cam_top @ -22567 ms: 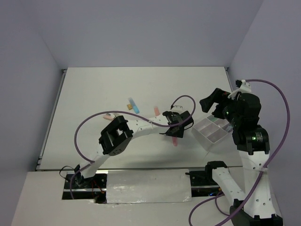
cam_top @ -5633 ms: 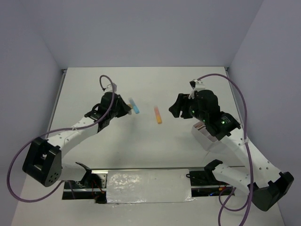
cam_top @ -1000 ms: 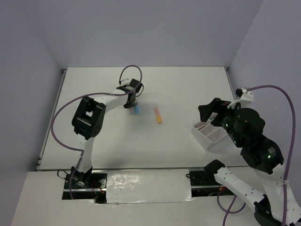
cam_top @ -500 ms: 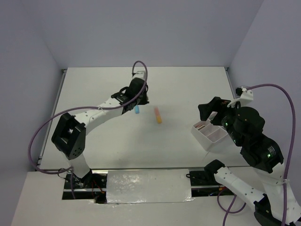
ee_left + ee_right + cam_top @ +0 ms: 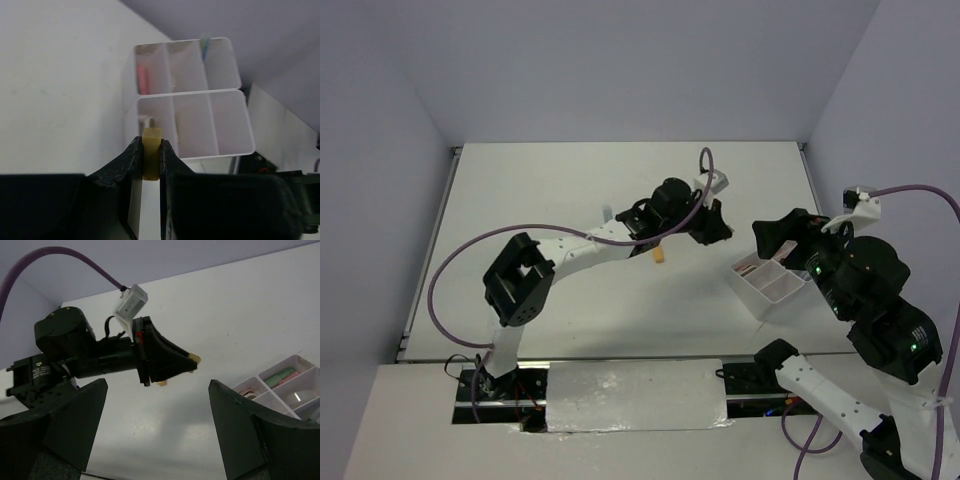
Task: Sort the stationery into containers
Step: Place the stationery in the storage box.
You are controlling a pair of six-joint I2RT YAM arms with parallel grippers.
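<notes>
My left gripper [image 5: 717, 228] is shut on a small tan eraser [image 5: 151, 152], held above the table just short of the white divided tray [image 5: 227, 95]. The eraser's tip [image 5: 194, 358] pokes out past the black fingers. In the tray [image 5: 757, 298], a pink piece [image 5: 142, 79] lies in one compartment and a green marker [image 5: 280, 375] in another. An orange marker [image 5: 660, 257] lies on the table under the left arm. My right gripper [image 5: 157, 390] stands open and empty above the tray's far end [image 5: 778, 234].
The tip of a blue marker [image 5: 605, 213] peeks out behind the left arm. The left arm's purple cable [image 5: 460, 270] loops over the left half of the table. The side wall stands close behind the tray on the right.
The left arm has swung right from the blue marker across the table to the tray, with the eraser in its grip. The right arm has shifted slightly right.
</notes>
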